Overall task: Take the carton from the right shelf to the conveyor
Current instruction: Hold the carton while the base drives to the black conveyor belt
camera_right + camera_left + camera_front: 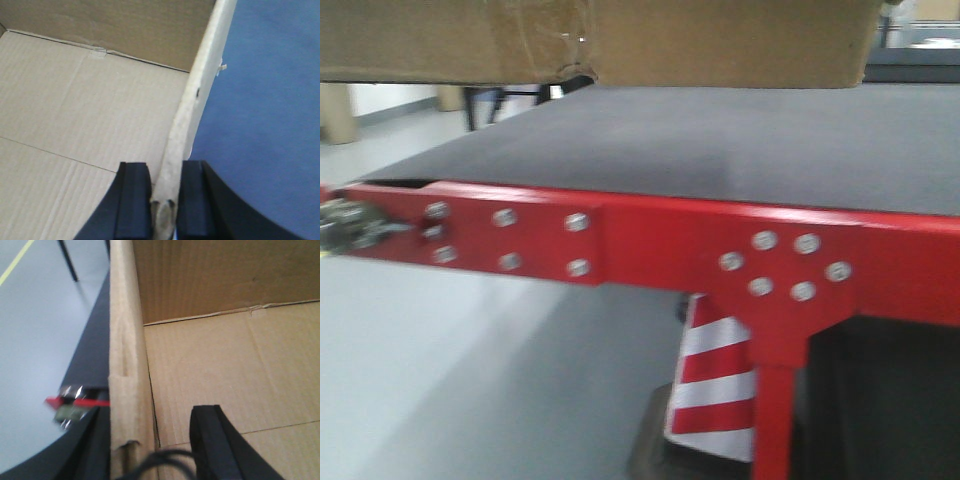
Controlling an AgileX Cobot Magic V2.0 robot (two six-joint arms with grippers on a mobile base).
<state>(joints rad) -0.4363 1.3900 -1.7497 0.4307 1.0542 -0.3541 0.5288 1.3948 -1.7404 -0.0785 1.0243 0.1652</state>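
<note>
Two grippers at the carton, right gripper clamped on one wall, left gripper straddling another, grip unclear, conveyor beneath.

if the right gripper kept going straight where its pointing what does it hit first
The right gripper is clamped on the carton wall; going on, its inner finger likely meets the carton floor first, the outer one the conveyor belt. Depth unclear.

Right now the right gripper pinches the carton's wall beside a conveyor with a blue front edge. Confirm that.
Wrong colour: the front edge of the conveyor is red, as the front-facing view shows. The right gripper does pinch the wall of the carton.
</note>
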